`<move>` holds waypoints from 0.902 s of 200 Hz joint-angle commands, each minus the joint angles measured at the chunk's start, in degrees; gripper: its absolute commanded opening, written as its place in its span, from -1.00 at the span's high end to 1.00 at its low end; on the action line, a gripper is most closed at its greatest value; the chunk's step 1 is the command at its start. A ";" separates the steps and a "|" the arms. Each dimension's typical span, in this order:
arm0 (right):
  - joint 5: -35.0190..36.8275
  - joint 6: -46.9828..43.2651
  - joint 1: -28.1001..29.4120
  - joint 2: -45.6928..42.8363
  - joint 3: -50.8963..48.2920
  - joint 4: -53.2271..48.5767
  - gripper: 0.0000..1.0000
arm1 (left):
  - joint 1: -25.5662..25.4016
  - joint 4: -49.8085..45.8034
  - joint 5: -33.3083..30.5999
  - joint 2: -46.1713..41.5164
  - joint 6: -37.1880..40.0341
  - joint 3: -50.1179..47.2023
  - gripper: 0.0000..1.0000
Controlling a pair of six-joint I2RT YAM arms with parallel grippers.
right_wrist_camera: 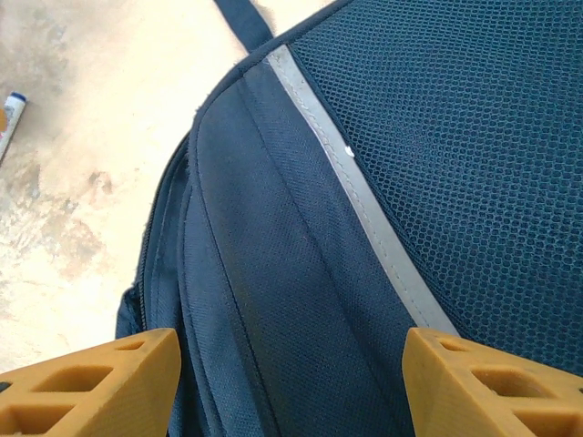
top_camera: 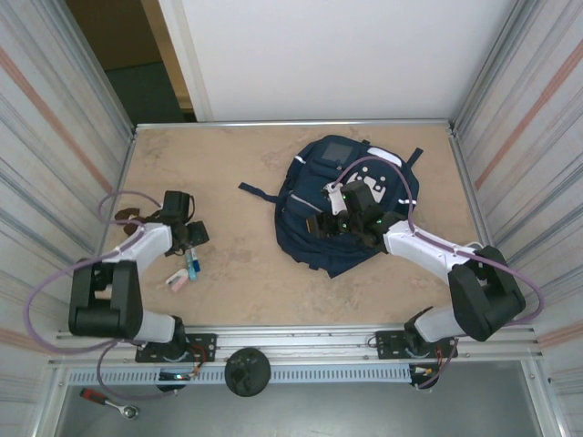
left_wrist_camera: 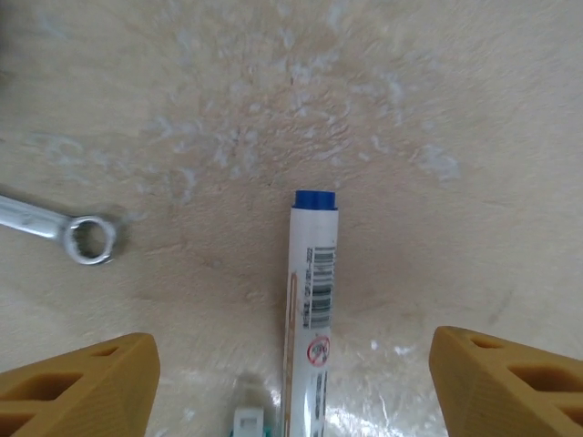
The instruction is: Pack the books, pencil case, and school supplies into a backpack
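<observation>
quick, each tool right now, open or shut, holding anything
left tool: open, holding nothing, above the blue-and-white marker.
right tool: open, holding nothing, over the backpack.

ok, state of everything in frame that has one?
backpack: flat on table, zip unclear
marker: lying on table, unpacked
pink eraser: on table, unpacked
left gripper: open, jaws straddling marker, not gripping
right gripper: open above backpack, empty
</observation>
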 commanded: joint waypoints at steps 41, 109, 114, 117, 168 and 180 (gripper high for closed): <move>2.91 1.02 0.42 -4.42 -1.43 -0.56 -0.30 | 0.64 -0.47 7.21 9.65 -1.12 4.84 -0.13; 7.96 0.26 1.20 -6.04 0.59 -6.92 -0.31 | 0.62 2.12 11.65 12.84 1.13 7.82 0.67; 8.59 -0.47 1.19 -6.06 1.06 -8.25 -0.31 | 0.54 2.29 12.21 12.94 1.17 8.27 0.71; 8.98 -1.06 1.17 -6.01 1.48 -9.18 -0.31 | 0.54 2.41 12.60 12.97 1.26 8.58 0.73; 13.61 -10.38 3.64 -1.15 7.50 -18.80 -0.39 | -4.27 8.29 16.58 5.00 -1.22 8.62 0.88; 15.15 -12.21 5.31 0.59 8.24 -18.46 -0.40 | -6.01 9.55 16.67 2.44 -1.84 7.77 0.90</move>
